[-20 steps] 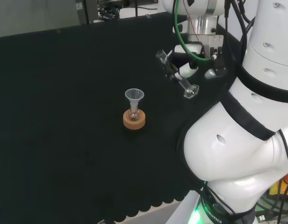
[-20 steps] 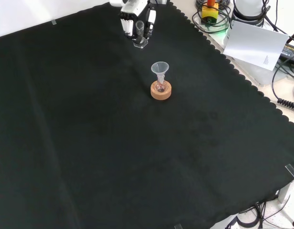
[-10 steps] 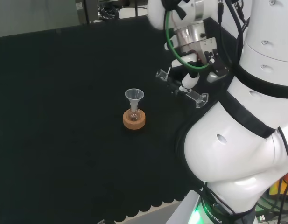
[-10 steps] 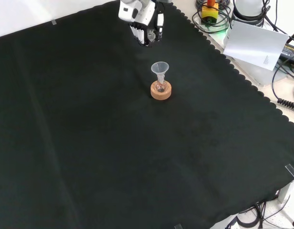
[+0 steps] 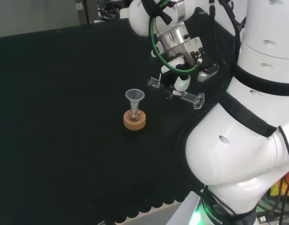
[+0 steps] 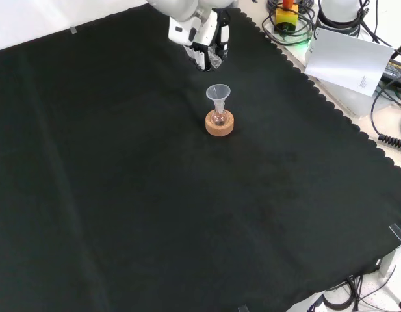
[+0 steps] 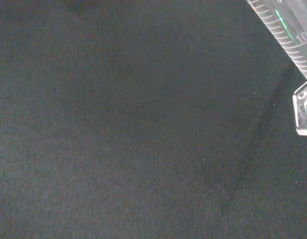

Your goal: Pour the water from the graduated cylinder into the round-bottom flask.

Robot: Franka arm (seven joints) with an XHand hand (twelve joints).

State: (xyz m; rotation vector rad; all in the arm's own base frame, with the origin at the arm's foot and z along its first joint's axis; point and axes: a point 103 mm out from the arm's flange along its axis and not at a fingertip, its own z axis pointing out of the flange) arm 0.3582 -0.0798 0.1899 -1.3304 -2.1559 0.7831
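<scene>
I see my hand grasping the graduated cylinder, tipped nearly level just right of the funnel in the round-bottom flask on its cork ring; nothing stands between them.

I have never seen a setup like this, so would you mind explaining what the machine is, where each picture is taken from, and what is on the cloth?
This is one white robot arm with a black and white hand instead of a claw. The head view looks over the arm from behind, the front view looks down from the opposite side, and the wrist view sits at the hand. On the black cloth stands a small round-bottom flask on a cork ring, with a funnel in its neck. The fingers are curled round a clear graduated cylinder, tipped almost level, its mouth toward the funnel.
</scene>
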